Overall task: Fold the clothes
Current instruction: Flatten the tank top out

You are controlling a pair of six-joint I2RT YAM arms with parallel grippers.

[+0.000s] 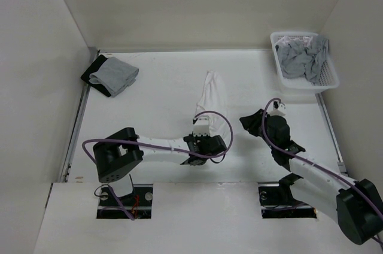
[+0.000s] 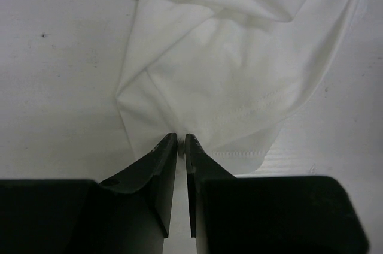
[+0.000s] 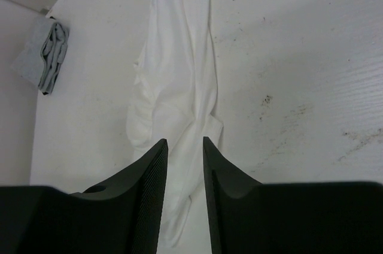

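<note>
A: Item one, the largest?
B: White table [image 1: 161, 86], walled on three sides.

A: Next?
B: Two arms. The left arm [image 1: 155, 146] reaches across toward the middle. The right arm [image 1: 311, 170] angles in from the near right corner.

A: The task piece?
B: One white top [image 1: 212, 95], thin fabric, lying mid-table as a long narrow bunch. It runs from the far centre down toward the left arm's wrist. It is twisted partway along and not folded flat.

A: Containers?
B: One white basket [image 1: 276, 47] in the far right corner, holding crumpled grey garments [image 1: 302, 56].

A: Other textiles?
B: One folded grey garment [image 1: 116, 74] in the far left corner. It rests on a black cloth [image 1: 94, 74], well apart from the top.

A: Left gripper [image 2: 181, 139]?
B: Jaws drawn almost together, only a slit between them. The tips are still closing over the near hem of the top.

A: Right gripper [image 3: 184, 141]?
B: Jaws released, a clear gap between them, grasping nothing. It hangs just right of the top, pointing at it, with the twisted stretch showing through the gap.
</note>
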